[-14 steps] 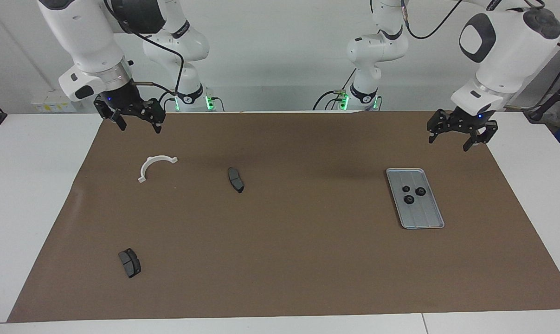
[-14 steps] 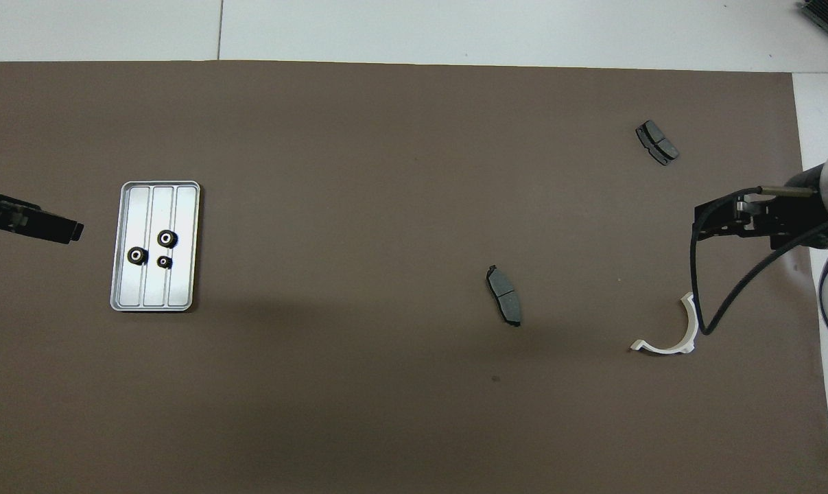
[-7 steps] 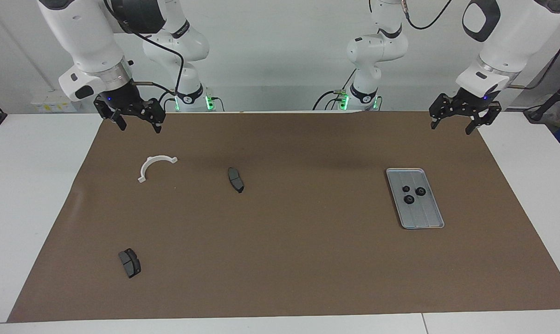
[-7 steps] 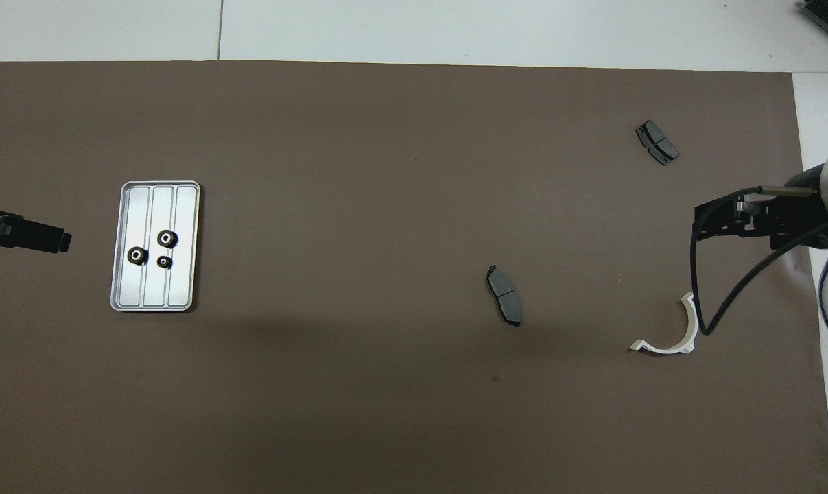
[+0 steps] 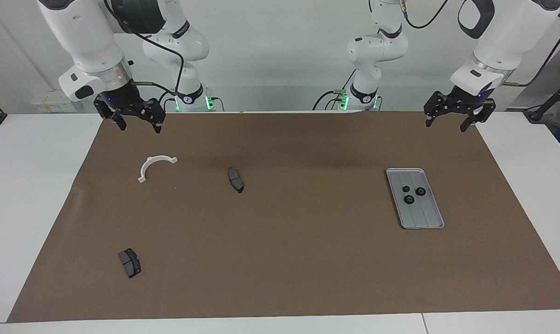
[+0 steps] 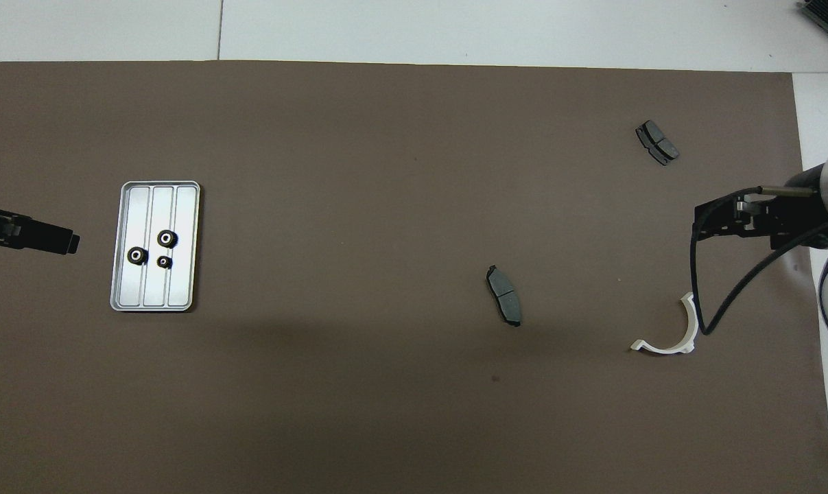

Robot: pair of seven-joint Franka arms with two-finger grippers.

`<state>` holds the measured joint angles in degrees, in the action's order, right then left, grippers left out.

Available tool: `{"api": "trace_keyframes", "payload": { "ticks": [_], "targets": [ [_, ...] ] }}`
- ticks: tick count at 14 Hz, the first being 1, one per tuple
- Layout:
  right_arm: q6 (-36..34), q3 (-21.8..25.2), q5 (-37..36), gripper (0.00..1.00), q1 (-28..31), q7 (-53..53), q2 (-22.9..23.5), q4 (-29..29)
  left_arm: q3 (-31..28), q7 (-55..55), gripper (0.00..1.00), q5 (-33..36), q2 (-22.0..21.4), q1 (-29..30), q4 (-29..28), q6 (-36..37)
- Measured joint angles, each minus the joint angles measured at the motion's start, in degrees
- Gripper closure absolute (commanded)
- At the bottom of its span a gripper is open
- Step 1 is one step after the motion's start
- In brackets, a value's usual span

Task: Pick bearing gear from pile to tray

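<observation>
The silver tray [image 5: 429,219] lies on the brown mat toward the left arm's end; it also shows in the overhead view [image 6: 181,291]. Three small black gears [image 5: 408,199] [image 6: 167,239] lie in it. The other loose parts are two dark brake pads [image 5: 235,180] [image 5: 130,262] and a white curved bracket [image 5: 147,163], toward the right arm's end. My left gripper [image 5: 447,126] is open and empty, raised over the mat's end beside the tray. My right gripper [image 5: 140,129] is open and empty, raised over the mat's other end near the bracket, waiting.
In the overhead view the brake pads [image 6: 504,296] [image 6: 656,142] and the bracket [image 6: 691,329] lie well apart. The brown mat [image 5: 307,260] covers most of the white table. A black cable hangs from the right arm over the bracket.
My left gripper has risen and drawn back from the tray toward the robots' edge of the mat. The right arm, the tray and the parts have not moved.
</observation>
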<state>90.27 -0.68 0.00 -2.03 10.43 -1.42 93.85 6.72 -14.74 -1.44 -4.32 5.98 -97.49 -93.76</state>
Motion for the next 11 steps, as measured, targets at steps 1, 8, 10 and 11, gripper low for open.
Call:
{"api": "trace_keyframes", "payload": {
  "ticks": [1, 8, 10, 11],
  "targets": [
    [0.0, 0.0, 0.0, 0.0, 0.0, 0.0, 0.0, 0.0, 0.0, 0.01, 0.0, 0.0, 0.0, 0.0, 0.0, 0.02],
    [0.64, -0.13, -0.18, 0.0, -0.28, 0.0, -0.21, -0.03, 0.0, 0.03, 0.0, 0.0, -0.16, 0.0, 0.01, 0.44],
    [0.64, -0.13, -0.3, 0.0, -0.28, 0.0, -0.22, -0.03, 0.0, 0.04, 0.0, 0.0, -0.16, 0.0, 0.01, 0.47],
    [0.64, -0.13, -0.34, 0.0, -0.28, 0.0, -0.23, -0.04, 0.0, 0.06, 0.0, 0.0, -0.17, 0.0, 0.01, 0.48]
  ]
}}
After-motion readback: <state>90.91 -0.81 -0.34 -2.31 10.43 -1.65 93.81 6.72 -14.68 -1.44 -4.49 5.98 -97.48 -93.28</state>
